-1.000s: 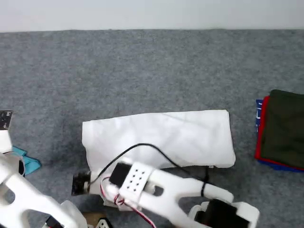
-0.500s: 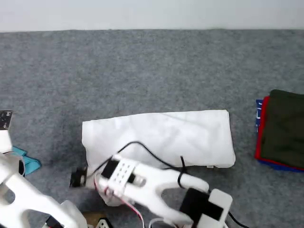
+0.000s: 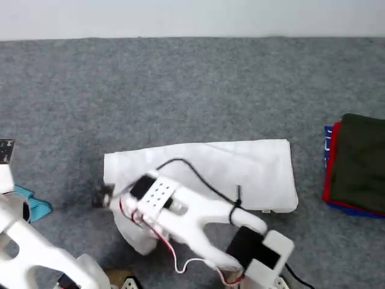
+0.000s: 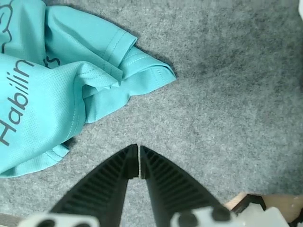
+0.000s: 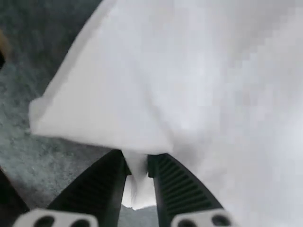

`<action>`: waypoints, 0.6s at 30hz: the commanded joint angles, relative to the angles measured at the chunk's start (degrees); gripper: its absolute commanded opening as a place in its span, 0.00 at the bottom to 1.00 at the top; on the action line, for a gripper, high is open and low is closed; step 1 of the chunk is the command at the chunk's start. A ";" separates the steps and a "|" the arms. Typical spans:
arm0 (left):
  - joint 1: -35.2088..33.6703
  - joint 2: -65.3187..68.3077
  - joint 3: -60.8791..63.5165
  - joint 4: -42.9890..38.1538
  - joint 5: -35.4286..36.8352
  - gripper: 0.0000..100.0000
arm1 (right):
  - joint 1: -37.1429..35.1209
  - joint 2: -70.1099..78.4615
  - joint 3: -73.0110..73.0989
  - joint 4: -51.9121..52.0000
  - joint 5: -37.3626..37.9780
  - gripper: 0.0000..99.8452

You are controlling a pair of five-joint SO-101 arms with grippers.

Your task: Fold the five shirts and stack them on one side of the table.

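Observation:
A white shirt [image 3: 240, 171] lies partly folded across the middle of the grey table. My right gripper [image 5: 136, 172] is shut on the white shirt [image 5: 189, 80] at its near left corner; in the high view that gripper [image 3: 103, 195] sits at the shirt's left edge. A turquoise shirt [image 4: 52, 85] lies crumpled on the carpet in front of my left gripper [image 4: 139, 163], which is shut on nothing; a corner of the turquoise shirt [image 3: 33, 205] peeks out at the table's left. A stack of folded shirts [image 3: 358, 165], dark on top, rests at the right edge.
The grey carpeted table [image 3: 192, 90] has free room across its far half. The left arm's white body [image 3: 30, 253] occupies the near left corner. A black cable [image 3: 198, 177] runs over the right arm.
My right gripper has moved a little and closed on the white shirt's near left corner. The left arm has kept still.

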 commanded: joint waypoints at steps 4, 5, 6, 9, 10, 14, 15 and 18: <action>2.55 -1.49 -0.13 -1.14 -0.62 0.01 | 6.64 -4.53 -9.76 2.33 3.52 0.01; 2.99 -1.49 -0.13 -1.14 -0.62 0.01 | 7.25 -4.53 -10.20 2.07 4.40 0.01; 3.34 -1.49 -0.13 -1.14 -0.62 0.01 | 7.78 -4.09 -10.37 1.01 5.10 0.01; 4.40 -1.49 -0.13 -1.14 -0.53 0.01 | 10.51 -1.63 -11.52 -2.15 5.36 0.01; 4.57 -1.49 -0.13 -1.14 -0.44 0.01 | 11.65 -0.22 -12.13 -3.47 5.54 0.03; 4.84 -1.49 -0.13 -1.14 -0.44 0.01 | 17.01 6.55 -18.73 -5.58 5.45 0.17; 4.84 -1.49 -0.13 -1.14 -0.44 0.01 | 18.24 8.48 -21.36 -5.32 5.45 0.21; 4.75 -1.49 -0.13 -0.97 -0.44 0.01 | 21.23 12.79 -30.86 -2.42 5.36 0.23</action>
